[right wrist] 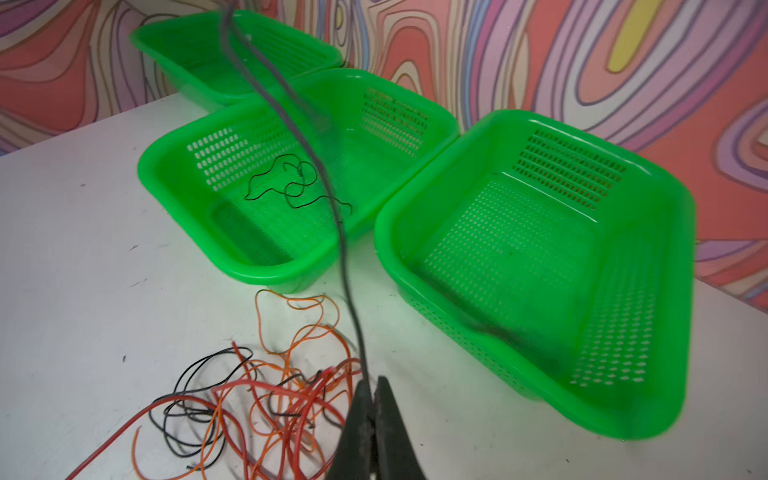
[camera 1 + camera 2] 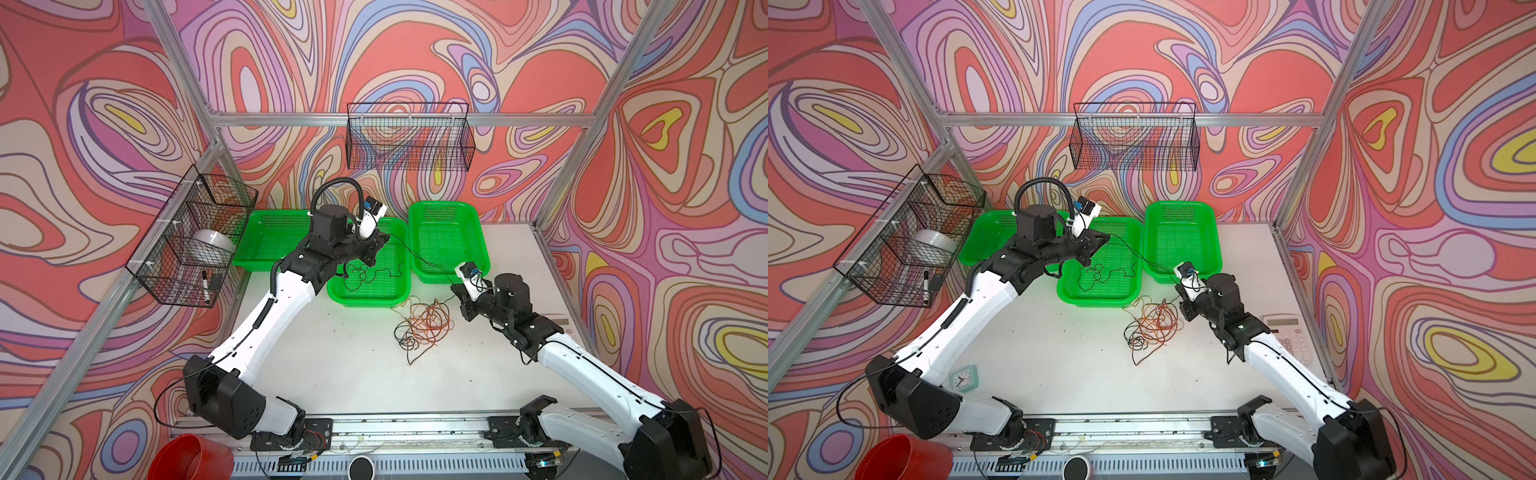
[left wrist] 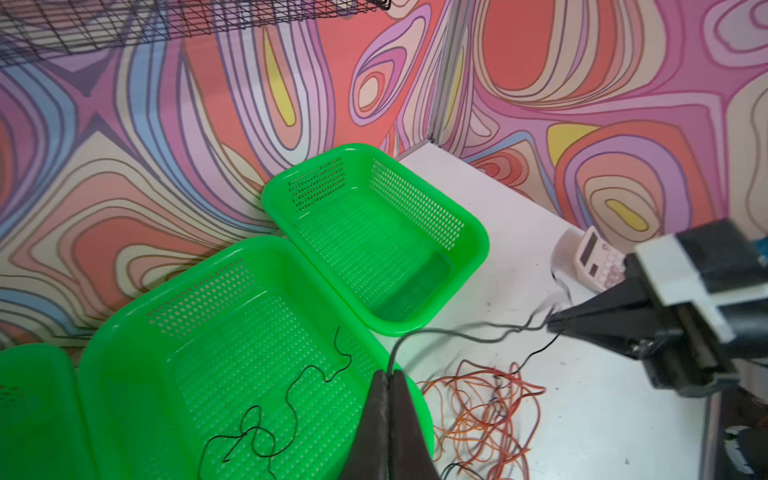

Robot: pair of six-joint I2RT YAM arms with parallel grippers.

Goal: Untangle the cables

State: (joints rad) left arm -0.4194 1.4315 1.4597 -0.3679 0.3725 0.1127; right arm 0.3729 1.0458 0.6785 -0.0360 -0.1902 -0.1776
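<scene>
Both tools were clamped shut on the black cable (image 3: pixel 457 332): left tool (image 3: pixel 388 376) over the middle basket (image 3: pixel 249 251), right tool (image 1: pixel 371 384) near the right basket (image 2: pixel 442 204). We saw its span hanging between them, another black cable coiled in the middle basket. Tangled red and orange cables (image 1: pixel 291 390) lay on the worktop (image 2: pixel 332 353), beside that basket.

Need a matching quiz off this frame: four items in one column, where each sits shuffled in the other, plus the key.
Column A
1. left gripper
2. right gripper
3. orange and red loops
4. calculator

Column B
a. at the right edge of the table
b. heaped on the bare table
c. over the middle basket, shut on the black cable
d. by the front corner of the right basket, shut on the black cable

Pairs: 1-c, 2-d, 3-b, 4-a
</scene>
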